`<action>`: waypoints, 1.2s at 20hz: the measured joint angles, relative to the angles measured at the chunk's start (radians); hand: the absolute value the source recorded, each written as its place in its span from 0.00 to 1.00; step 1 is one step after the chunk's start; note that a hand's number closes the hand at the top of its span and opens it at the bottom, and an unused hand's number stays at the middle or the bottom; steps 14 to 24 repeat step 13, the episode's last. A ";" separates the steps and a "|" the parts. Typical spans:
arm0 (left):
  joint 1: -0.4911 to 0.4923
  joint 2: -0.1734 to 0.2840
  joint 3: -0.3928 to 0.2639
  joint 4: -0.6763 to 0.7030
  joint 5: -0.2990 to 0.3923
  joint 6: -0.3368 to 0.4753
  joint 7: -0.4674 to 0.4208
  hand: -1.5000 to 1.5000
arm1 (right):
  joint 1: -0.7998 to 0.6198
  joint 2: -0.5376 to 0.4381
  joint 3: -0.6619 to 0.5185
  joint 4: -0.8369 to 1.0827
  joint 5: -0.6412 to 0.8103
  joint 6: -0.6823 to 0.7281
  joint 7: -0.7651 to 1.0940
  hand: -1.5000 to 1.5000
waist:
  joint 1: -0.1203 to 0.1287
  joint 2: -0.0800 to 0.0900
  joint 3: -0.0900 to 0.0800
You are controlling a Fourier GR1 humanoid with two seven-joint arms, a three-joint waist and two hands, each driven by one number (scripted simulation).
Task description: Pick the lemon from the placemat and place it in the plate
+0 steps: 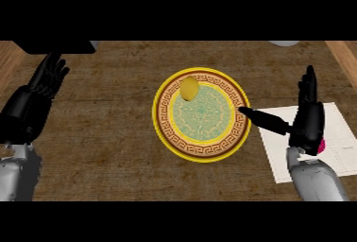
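A yellow lemon [189, 88] lies on the upper left part of the round plate [233, 143], which has a yellow rim and a green patterned centre. My right hand [307, 124] is to the right of the plate, above the white placemat [337, 144]. It is open, fingers pointing up and thumb stretched left towards the plate's rim, holding nothing. My left hand [36, 95] rests open at the far left edge, fingers up, well away from the plate.
The counter top is dark brown wood. A black object [59, 46] sits at the top left corner, just above my left hand. A pale round thing [282, 43] shows partly at the top edge, right of centre.
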 measured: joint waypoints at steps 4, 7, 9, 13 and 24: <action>0.013 -0.009 0.000 0.012 -0.007 -0.002 -0.030 0.50 | 0.149 -0.068 -0.054 -0.128 -0.072 0.083 -0.044 0.00 | 0.001 0.001 0.000; 0.005 -0.009 -0.002 -0.003 -0.006 -0.002 -0.004 0.50 | 0.257 -0.100 -0.104 -0.198 -0.128 0.139 -0.099 0.00 | 0.002 0.001 0.000; 0.002 -0.014 -0.005 -0.002 -0.012 0.000 -0.004 0.50 | 0.292 -0.114 -0.138 -0.222 -0.151 0.177 -0.117 0.00 | 0.004 0.002 0.000; -0.013 -0.031 -0.018 0.005 -0.030 0.014 -0.001 0.50 | 0.380 -0.127 -0.203 -0.241 -0.188 0.240 -0.193 0.00 | 0.005 0.003 0.000; -0.013 -0.031 -0.018 0.005 -0.030 0.014 -0.001 0.50 | 0.380 -0.127 -0.203 -0.241 -0.188 0.240 -0.193 0.00 | 0.005 0.003 0.000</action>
